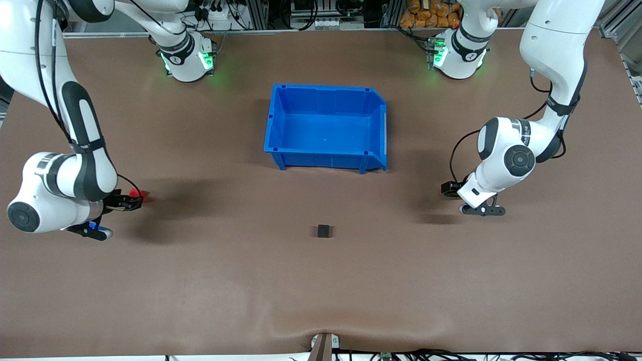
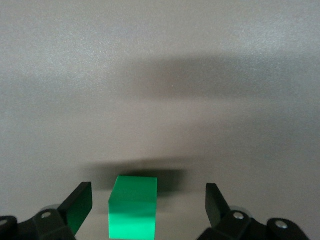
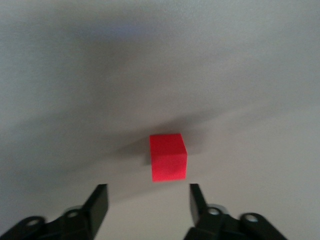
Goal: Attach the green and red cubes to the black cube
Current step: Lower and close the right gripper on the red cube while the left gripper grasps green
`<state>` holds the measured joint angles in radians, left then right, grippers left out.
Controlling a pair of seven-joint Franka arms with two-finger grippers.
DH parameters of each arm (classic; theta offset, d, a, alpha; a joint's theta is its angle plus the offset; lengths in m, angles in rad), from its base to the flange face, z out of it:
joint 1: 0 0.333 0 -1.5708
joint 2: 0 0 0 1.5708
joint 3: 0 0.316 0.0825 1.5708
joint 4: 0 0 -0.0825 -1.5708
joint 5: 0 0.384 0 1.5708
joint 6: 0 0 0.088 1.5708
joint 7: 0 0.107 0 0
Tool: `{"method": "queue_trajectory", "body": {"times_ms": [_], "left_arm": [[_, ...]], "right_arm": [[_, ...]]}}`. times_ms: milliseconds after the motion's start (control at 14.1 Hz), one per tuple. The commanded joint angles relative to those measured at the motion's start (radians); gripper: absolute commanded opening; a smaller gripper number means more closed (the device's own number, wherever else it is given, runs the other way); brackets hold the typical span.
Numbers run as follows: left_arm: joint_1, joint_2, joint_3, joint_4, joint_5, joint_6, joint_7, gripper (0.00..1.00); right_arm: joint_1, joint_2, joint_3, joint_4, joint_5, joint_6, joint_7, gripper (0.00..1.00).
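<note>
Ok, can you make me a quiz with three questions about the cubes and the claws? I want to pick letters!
1. Where is the black cube compared with the blue bin?
A. On the table, nearer the front camera than the bin
B. Inside the bin
C. Up in a claw

2. What colour is the cube between the fingers of the left claw?
A. Red
B. Green
C. Black

3. How is the right claw by the red cube?
A. Shut on it
B. Pushing it into the bin
C. Open, not touching it

Answers:
1. A, the front view shows the black cube alone on the table, lower than the bin.
2. B, the left wrist view shows the green cube between the fingers.
3. C, the right wrist view shows a gap between the fingertips and the cube.
</note>
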<state>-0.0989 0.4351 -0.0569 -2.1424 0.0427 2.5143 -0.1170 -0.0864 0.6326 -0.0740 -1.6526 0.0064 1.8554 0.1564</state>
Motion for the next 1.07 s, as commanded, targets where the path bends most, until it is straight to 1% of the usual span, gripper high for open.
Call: {"method": "queue_trajectory", "body": {"times_ms": [0, 142, 284, 356, 427, 498, 569, 782, 853, 924, 996], "left_arm": [[0.004, 0.011, 0.002, 0.012, 0.066, -0.002, -0.003, 1.0], [0.005, 0.011, 0.002, 0.007, 0.074, -0.005, -0.004, 1.0], [0.007, 0.011, 0.002, 0.007, 0.074, -0.005, -0.009, 1.0], [0.005, 0.013, 0.002, 0.007, 0.074, -0.005, -0.012, 1.0], [0.007, 0.013, 0.002, 0.007, 0.074, -0.005, -0.012, 1.0], [0.007, 0.013, 0.002, 0.007, 0.074, -0.005, -0.012, 1.0], [0.005, 0.013, 0.002, 0.007, 0.074, -0.005, -0.013, 1.0], [0.007, 0.011, 0.002, 0.002, 0.075, -0.006, -0.016, 1.0], [0.007, 0.011, 0.002, 0.002, 0.074, -0.008, -0.019, 1.0], [0.007, 0.011, 0.002, 0.002, 0.074, -0.009, -0.024, 1.0], [0.01, 0.011, 0.002, 0.002, 0.074, -0.009, -0.032, 0.75]], "right_arm": [[-0.009, 0.01, 0.005, -0.015, 0.009, 0.03, 0.012, 0.54], [-0.012, 0.015, 0.003, -0.015, 0.003, 0.033, 0.006, 0.55], [-0.012, 0.018, 0.003, -0.015, 0.0, 0.034, 0.006, 0.72], [-0.012, 0.018, 0.002, -0.015, -0.002, 0.033, 0.005, 0.76], [-0.012, 0.018, -0.009, -0.015, -0.003, 0.036, 0.005, 0.83], [-0.012, 0.022, -0.016, -0.015, -0.005, 0.037, 0.003, 0.83], [-0.012, 0.027, -0.018, -0.015, -0.005, 0.045, 0.003, 0.78], [-0.012, 0.028, -0.018, -0.03, -0.005, 0.059, 0.003, 0.53], [-0.013, 0.033, -0.018, -0.035, -0.003, 0.071, 0.003, 0.46], [-0.013, 0.035, -0.018, -0.048, -0.003, 0.099, 0.003, 0.46], [-0.013, 0.036, -0.018, -0.067, -0.003, 0.135, 0.006, 0.46]]}}
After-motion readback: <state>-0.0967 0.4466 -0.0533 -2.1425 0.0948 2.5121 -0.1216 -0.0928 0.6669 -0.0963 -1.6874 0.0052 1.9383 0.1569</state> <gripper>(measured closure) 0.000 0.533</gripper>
